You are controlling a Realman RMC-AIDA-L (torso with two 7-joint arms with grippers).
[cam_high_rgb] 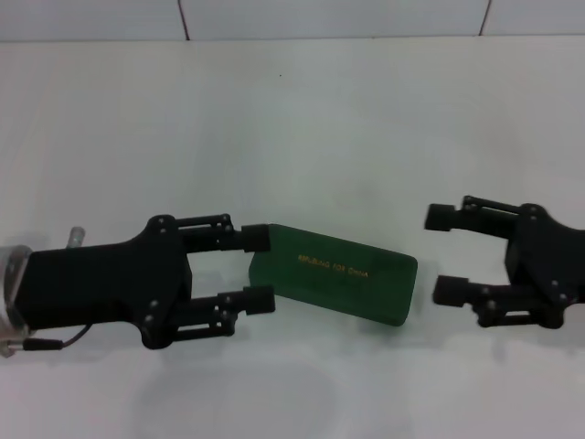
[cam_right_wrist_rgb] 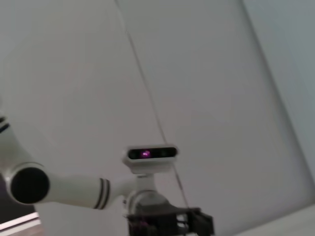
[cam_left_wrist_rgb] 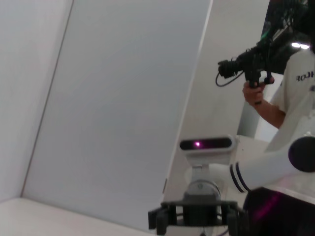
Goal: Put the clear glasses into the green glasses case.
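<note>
Head view: we see the white table (cam_high_rgb: 302, 119) with both arms reaching in from the left and right sides.

On the left, the left tool (cam_high_rgb: 260, 268) points toward the middle of the table. Its two fingers stand apart. The upper fingertip (cam_high_rgb: 254, 237) appears at the left end of the green glasses case (cam_high_rgb: 334, 272); the lower fingertip (cam_high_rgb: 257, 301) appears beside the case's near left corner. We cannot tell how high they are or whether either fingertip presses on the case.

In the middle, the green glasses case lies flat on the table with its lid shut. It is turned at a slant, its left end farther from the robot than its right end. Small gold lettering (cam_high_rgb: 334, 266) runs along the lid. We do not see the clear glasses in any view.

On the right, the right tool (cam_high_rgb: 441, 253) hovers near the right end of the case, apart from it. Its fingers stand wide apart and grip nothing.

Both wrist views look across at wall panels and the robot's opposite arm. The left wrist view also shows a person (cam_left_wrist_rgb: 290, 93) holding a camera (cam_left_wrist_rgb: 246, 64).
</note>
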